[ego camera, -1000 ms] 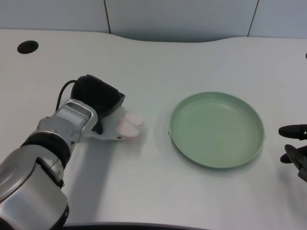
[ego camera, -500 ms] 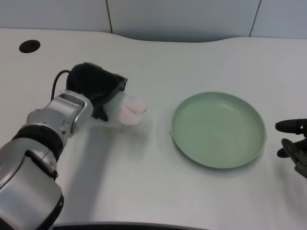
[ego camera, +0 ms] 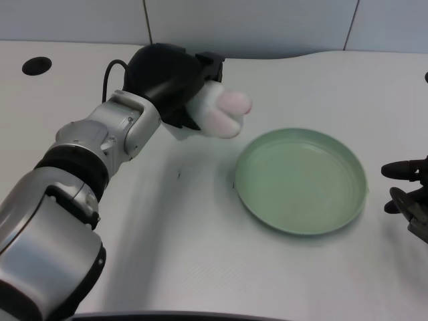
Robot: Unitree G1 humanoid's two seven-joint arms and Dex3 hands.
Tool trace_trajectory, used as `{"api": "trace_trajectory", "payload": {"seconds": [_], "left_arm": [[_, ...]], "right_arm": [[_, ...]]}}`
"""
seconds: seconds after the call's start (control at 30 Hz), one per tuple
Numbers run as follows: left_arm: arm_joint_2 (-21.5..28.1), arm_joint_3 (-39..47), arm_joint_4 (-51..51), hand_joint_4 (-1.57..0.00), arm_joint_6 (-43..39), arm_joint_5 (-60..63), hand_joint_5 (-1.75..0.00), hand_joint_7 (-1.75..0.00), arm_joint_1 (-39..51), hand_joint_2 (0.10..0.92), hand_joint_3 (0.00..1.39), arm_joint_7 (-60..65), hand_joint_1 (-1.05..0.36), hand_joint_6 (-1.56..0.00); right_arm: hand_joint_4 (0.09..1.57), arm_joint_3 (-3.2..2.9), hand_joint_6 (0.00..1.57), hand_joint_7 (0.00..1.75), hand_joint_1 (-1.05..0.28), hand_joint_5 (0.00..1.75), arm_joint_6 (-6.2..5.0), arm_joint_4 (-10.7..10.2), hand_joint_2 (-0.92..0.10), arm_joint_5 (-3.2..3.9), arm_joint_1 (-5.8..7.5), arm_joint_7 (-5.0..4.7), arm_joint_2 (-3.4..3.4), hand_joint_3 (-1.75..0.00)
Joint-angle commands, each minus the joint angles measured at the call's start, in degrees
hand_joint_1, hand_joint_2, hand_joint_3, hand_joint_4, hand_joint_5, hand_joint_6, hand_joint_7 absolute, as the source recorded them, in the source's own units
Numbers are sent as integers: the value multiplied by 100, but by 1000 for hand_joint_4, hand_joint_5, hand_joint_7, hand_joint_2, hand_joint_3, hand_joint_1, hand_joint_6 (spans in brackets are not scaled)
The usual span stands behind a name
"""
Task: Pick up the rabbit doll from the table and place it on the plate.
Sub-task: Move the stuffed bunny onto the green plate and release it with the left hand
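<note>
My left hand grips the white rabbit doll and holds it up off the table. The doll's pink-tipped ears stick out to the right of the black fingers; most of its body is hidden inside the hand. The doll hangs just left of and above the far-left rim of the green plate, which lies empty on the white table. The silver left forearm runs down to the picture's lower left.
My right hand waits at the right edge, just beside the plate's right rim. A round black hole sits in the tabletop at the far left. A grey wall panel runs along the table's back edge.
The left hand has lifted the doll from the table and carried it up and to the right, close to the plate's left rim.
</note>
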Motion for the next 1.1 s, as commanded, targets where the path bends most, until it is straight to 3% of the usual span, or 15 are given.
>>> {"api": "trace_trajectory", "payload": {"seconds": [0.03,0.13,0.4,0.43,0.47,0.53,0.6,0.63,0.67,0.7,0.8,0.83,0.9,0.97,1.1], "left_arm": [[-453,27,-150,-927,-379,-69,-1746,-1731,-268,844,7,239,-170,-613],[-874,-99,-183,-940,-567,29,-1746,-1745,-356,845,7,301,-215,-643],[-920,-121,-133,-942,-611,42,-1746,-1746,-381,846,7,333,-232,-652],[-1201,-185,-131,-955,-633,59,-1746,-1671,-374,850,9,245,-247,-653],[-1412,-234,-128,-976,-649,70,-1746,-1446,-370,858,11,180,-283,-694],[-1709,-327,-109,-992,-643,92,-1746,-1223,-373,864,11,26,-326,-752],[-1761,-372,-90,-999,-638,100,-1746,-1382,-362,862,10,-33,-320,-740],[-1771,-390,-77,-1003,-639,105,-1746,-1597,-344,883,36,-80,-277,-771],[-1777,-401,-68,-1002,-638,103,-1746,-1670,-333,891,46,-118,-256,-780],[-1780,-410,-62,-1002,-639,100,-1746,-1707,-328,894,52,-142,-245,-784],[-1772,-501,-57,-1003,-661,161,-1746,-1742,-263,910,70,-121,-255,-780],[-1767,-557,-52,-1006,-659,206,-1746,-1734,-233,908,73,-106,-264,-763],[-1753,-641,-42,-1003,-636,273,-1746,-1625,-207,896,72,-96,-305,-699],[-1735,-698,-40,-942,-625,324,-1746,-1344,-206,883,64,-64,-350,-684],[-1734,-742,-20,-955,-587,336,-1746,-1172,-192,883,54,-101,-370,-708]], "right_arm": [[379,-107,430,956,-225,1367,-15,102,-921,101,-55,61,-116,-408],[350,-108,417,953,-235,1357,19,68,-921,101,-46,79,-126,-428],[343,-122,410,958,-236,1352,22,66,-921,90,-47,93,-117,-436],[347,-96,410,960,-234,1355,87,-54,-921,41,5,53,-110,-435],[356,-76,412,960,-230,1362,139,-148,-921,4,46,23,-104,-431],[362,-56,414,962,-232,1369,201,-275,-921,-8,104,1,-75,-424],[357,-51,416,963,-230,1375,222,-305,-921,22,118,10,-62,-423],[357,-45,417,965,-237,1380,262,-331,-921,31,124,5,-58,-420],[356,-42,417,965,-242,1381,294,-352,-921,36,129,0,-54,-418],[356,-41,418,965,-244,1381,316,-366,-921,38,131,-3,-51,-417],[346,-11,414,962,-242,1365,553,-547,-921,-4,168,-92,-22,-414],[350,16,414,958,-243,1351,530,-563,-921,-65,180,-125,-32,-412],[360,42,416,947,-251,1312,489,-567,-921,-123,190,-145,-45,-407],[356,40,413,934,-251,1283,528,-594,-921,-101,195,-132,-37,-409],[353,30,414,927,-248,1270,597,-624,-921,-85,186,-137,-20,-414]]}}
